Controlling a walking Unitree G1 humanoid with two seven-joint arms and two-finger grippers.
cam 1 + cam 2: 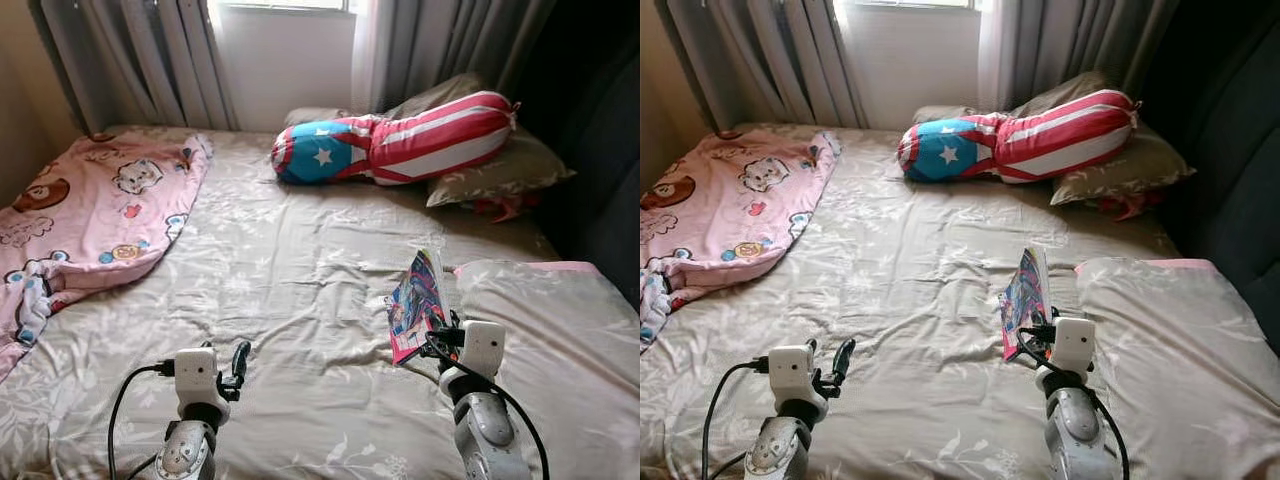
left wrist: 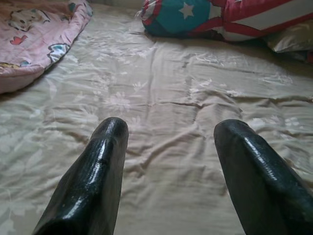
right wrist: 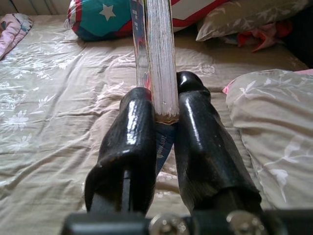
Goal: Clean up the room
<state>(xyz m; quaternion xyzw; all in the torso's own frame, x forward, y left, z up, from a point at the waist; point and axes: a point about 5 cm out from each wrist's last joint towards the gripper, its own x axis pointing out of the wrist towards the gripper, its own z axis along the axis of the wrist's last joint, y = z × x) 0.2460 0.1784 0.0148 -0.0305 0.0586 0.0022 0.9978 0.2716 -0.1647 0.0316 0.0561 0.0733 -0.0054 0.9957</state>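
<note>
While tidying proceeds: right hand clenched on book, upright above bed, right side.
Left hand released, near left; next: carry book off, likely to storage.

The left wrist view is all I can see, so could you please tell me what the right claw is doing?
Observer: The right claw is shut on a thick colourful book, pinching its lower edge so that it stands upright above the bed.
Operator: Thank you. What lies just beside it on the right?
Observer: A beige flowered pillow lies flat there, close beside the book.
Operator: And where does my left claw sit overall?
Observer: The left claw hovers open low over the near part of the bed, well short of the pink cartoon blanket.
</note>
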